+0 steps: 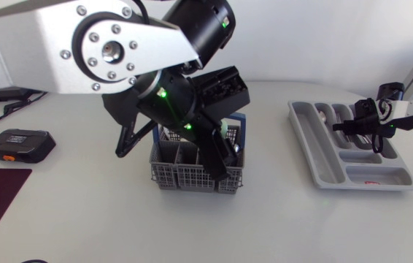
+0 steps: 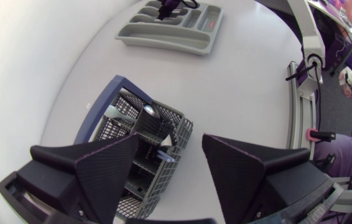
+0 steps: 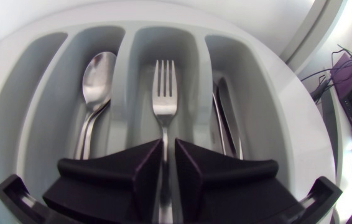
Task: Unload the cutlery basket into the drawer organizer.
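Stainless steel is the material of the fork (image 3: pixel 163 102), whose long axis runs along the middle long compartment of the grey plastic drawer organizer (image 3: pixel 126 46). Its tines point away from the right gripper (image 3: pixel 168 148) and its handle passes back between the fingers. The black wedge fingers are drawn almost together and the handle lies loose between them. Whether the fork rests on the compartment floor cannot be told. A steel spoon (image 3: pixel 98 74) lies in the compartment on one side and steel knives (image 3: pixel 226 121) in the one on the other.

In the head view the organizer (image 1: pixel 323 157) sits at the right of the frame, with the right gripper (image 1: pixel 360 126) over its upper half. The grey mesh cutlery basket (image 1: pixel 184 175) stands at lower centre.

The left gripper (image 2: pixel 171 146) is spread wide and nothing is held. The basket (image 2: pixel 179 130) lies just below and ahead of its fingers, and a few utensils are seen in it.
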